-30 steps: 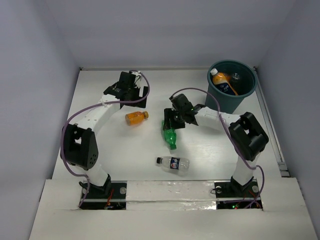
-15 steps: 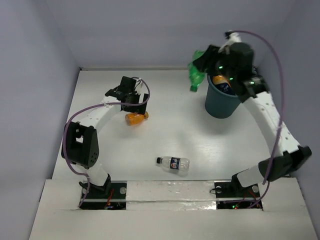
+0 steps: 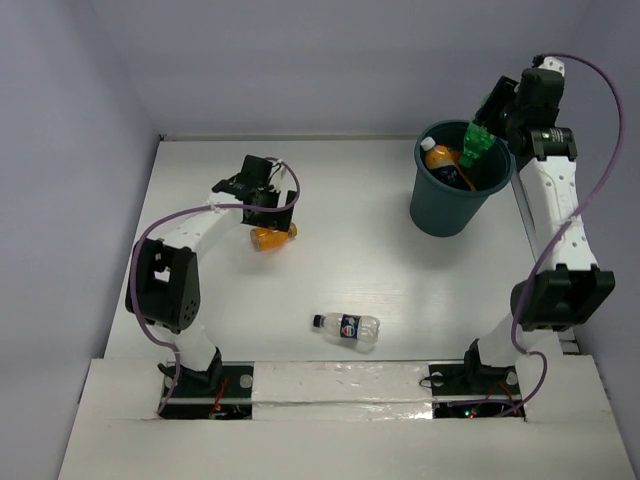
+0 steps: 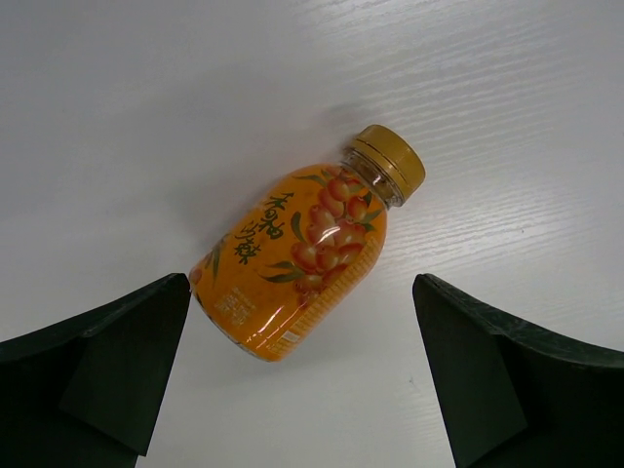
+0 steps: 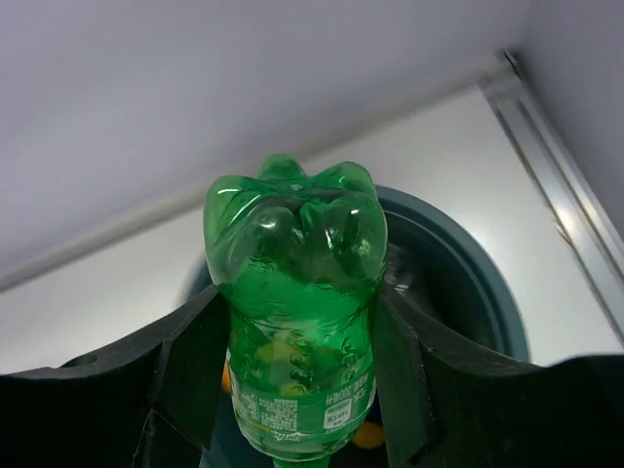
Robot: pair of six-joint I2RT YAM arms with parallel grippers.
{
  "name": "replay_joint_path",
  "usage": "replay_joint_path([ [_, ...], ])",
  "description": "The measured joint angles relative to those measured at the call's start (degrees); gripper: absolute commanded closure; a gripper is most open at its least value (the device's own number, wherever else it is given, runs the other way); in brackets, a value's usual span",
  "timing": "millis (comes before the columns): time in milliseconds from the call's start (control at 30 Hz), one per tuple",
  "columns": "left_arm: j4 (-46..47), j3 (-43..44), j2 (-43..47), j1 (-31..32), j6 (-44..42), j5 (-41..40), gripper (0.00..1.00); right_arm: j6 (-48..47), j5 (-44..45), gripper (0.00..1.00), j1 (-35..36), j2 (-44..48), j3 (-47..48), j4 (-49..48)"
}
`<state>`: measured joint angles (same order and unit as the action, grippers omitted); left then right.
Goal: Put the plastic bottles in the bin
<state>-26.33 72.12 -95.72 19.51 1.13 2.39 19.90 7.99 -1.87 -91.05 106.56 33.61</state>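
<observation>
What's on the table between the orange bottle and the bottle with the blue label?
Nothing: the top view shows only bare white table between the orange bottle and the blue-label bottle.

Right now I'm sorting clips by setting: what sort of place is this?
Probably a robot test cell: a white table walled by plain grey panels, left arm and right arm mounted at its edge.

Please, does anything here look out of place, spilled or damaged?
Nothing is spilled or damaged. Two bottles lie on their sides on the table: the orange bottle below the open left gripper, and the clear bottle with a blue label near the front. The right gripper holds the green bottle neck-down over the upright bin.
</observation>
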Motion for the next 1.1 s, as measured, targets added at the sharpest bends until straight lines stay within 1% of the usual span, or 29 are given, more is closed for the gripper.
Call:
replay_joint_path([
  [33,-0.1,-0.1,-0.3,-0.1,0.0,0.0,0.01,-0.3,0.6,0.44,-0.5,-1.5,0.0,0.9],
  [67,-0.1,-0.2,-0.6,-0.1,0.0,0.0,0.01,-0.7,1.2,0.4,-0.8,-2.8,0.0,1.9],
  [100,0.0,-0.2,-0.9,-0.1,0.0,0.0,0.01,-1.2,1.9,0.32,-1.2,-3.8,0.0,2.8],
  [133,0.0,-0.2,-1.3,-0.1,0.0,0.0,0.01,-1.6,2.5,0.32,-1.6,-4.6,0.0,4.0],
  [167,-0.1,-0.2,-1.7,-0.1,0.0,0.0,0.01,-1.9,3.0,0.23,-2.0,-5.1,0.0,4.9],
  [267,0.1,-0.4,-2.8,-0.1,0.2,0.3,0.01,-2.3,3.6,0.06,-2.6,-5.2,0.0,6.5],
  [367,0.4,-1.9,-3.1,-0.1,0.7,0.8,0.01,-2.4,2.8,0.01,-2.7,-3.6,-0.8,6.3],
  [433,0.6,-3.3,-3.1,-0.1,0.9,1.1,0.01,-2.4,1.2,0.01,-2.7,-1.3,-2.4,6.3],
  [567,0.9,-5.4,-3.1,-0.1,2.0,1.9,0.01,-2.1,-4.4,0.18,-2.1,4.9,-5.5,6.0],
  [633,1.2,-6.5,-3.1,-0.1,2.5,2.2,0.01,-1.8,-7.1,0.25,-0.5,9.2,-8.2,5.2],
  [700,1.3,-7.5,-3.1,-0.1,3.1,2.6,0.03,-1.7,-9.5,0.37,3.4,13.7,-11.3,4.8],
  [733,1.6,-8.0,-3.1,-0.1,3.3,2.8,0.06,-1.7,-10.6,0.45,6.3,15.8,-13.3,4.3],
  [767,1.8,-8.6,-3.1,-0.1,3.8,2.8,0.07,-1.7,-11.7,0.58,9.2,17.7,-15.2,4.1],
  [800,2.1,-9.1,-3.1,-0.1,4.1,2.8,0.09,-2.0,-13.1,0.59,13.2,19.9,-18.1,3.4],
  [900,3.0,-10.3,-3.1,-0.1,5.5,2.5,0.13,-2.1,-17.8,0.6,21.3,24.5,-27.8,1.7],
  [933,3.2,-10.3,-3.1,-0.1,6.0,2.4,0.13,-2.2,-19.0,0.58,23.3,25.6,-31.0,1.8],
  [1033,4.7,-10.3,-3.1,-0.2,7.7,1.9,0.13,-2.4,-22.6,0.32,27.8,28.0,-42.0,1.9],
  [1067,5.1,-10.3,-3.1,-0.3,8.2,1.7,0.09,-2.7,-23.5,0.17,28.6,28.4,-44.6,2.4],
  [1100,5.4,-10.3,-3.1,-0.4,8.6,1.5,0.07,-3.0,-24.5,0.13,29.3,28.9,-47.5,2.8],
])
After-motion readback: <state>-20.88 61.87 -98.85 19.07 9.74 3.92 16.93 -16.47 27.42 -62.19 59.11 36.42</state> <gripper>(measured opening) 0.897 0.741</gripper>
